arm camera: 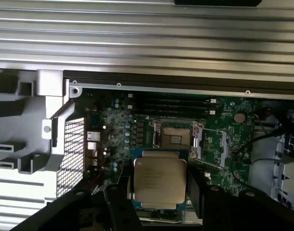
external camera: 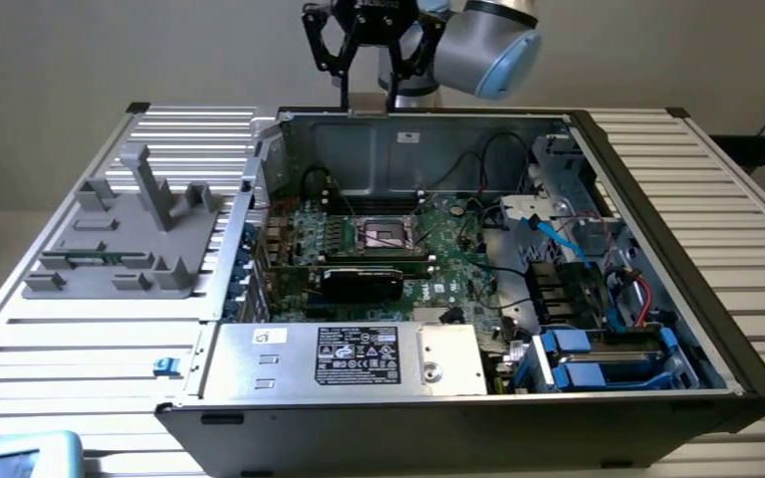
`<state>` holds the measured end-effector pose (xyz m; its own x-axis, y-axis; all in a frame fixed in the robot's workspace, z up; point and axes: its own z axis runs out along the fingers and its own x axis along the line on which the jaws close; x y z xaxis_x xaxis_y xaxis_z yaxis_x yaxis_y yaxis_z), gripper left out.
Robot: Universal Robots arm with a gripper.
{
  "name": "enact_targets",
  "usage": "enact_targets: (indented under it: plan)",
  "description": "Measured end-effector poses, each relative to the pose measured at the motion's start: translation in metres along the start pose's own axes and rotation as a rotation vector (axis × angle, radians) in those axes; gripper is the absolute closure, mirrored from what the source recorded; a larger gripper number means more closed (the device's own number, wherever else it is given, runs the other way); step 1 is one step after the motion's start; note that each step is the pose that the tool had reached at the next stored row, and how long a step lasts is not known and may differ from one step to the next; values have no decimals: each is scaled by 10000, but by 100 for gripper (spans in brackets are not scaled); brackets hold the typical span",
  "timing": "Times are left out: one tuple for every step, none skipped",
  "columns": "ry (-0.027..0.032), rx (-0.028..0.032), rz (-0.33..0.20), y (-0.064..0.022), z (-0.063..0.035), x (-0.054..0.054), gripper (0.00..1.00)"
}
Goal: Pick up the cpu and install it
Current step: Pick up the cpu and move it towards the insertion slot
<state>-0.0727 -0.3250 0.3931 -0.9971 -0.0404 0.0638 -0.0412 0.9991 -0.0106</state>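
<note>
Exterior view: the gripper (external camera: 367, 60) hangs above the rear wall of the open computer case (external camera: 701, 299), which lies on a slatted table (external camera: 77, 339). Whether anything is in the jaws cannot be made out from this side. Inside the case, the bare socket (external camera: 385, 234) sits mid-board on the green motherboard (external camera: 456, 254), with a black card (external camera: 363, 281) just in front of it and a silver box with a black label (external camera: 356, 354) along the near edge. Blue drive carriers (external camera: 596, 360) and loose cables occupy the exterior view's right side. A grey fixture (external camera: 130, 229) stands on the table at the exterior view's left. Wrist view: the jaws are closed on the cpu (arm camera: 159, 180), one black finger on each of two opposite sides, fingers (arm camera: 198, 192) touching its rim. The cpu lies flat, metal top and printed lines facing the camera. It is near-square, with no marked long axis, and its edges run roughly parallel to those of the socket (arm camera: 175, 137). It is held clear above the motherboard (arm camera: 223, 139), beside the socket rather than over it. Memory slots (arm camera: 175, 102) run past the socket's far side, and a mesh panel (arm camera: 72, 147) flanks the board.
</note>
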Motion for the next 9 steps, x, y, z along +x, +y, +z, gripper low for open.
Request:
enact_targets:
  plan:
    - [0,0,1,-2,2,-45,44]
    - [0,0,1,-4,3,-90,44]
    - [0,0,0,-6,6,-133,44]
    - [-1,-1,1,-7,12,-167,44]
    - [-1,-1,1,-8,17,-191,44]
    - [-1,-1,0,-9,23,-211,44]
    - [-1,-1,-1,-10,31,-229,44]
    - [-3,-2,0,-11,43,-246,44]
    - [-10,-1,1,-11,56,-259,44]
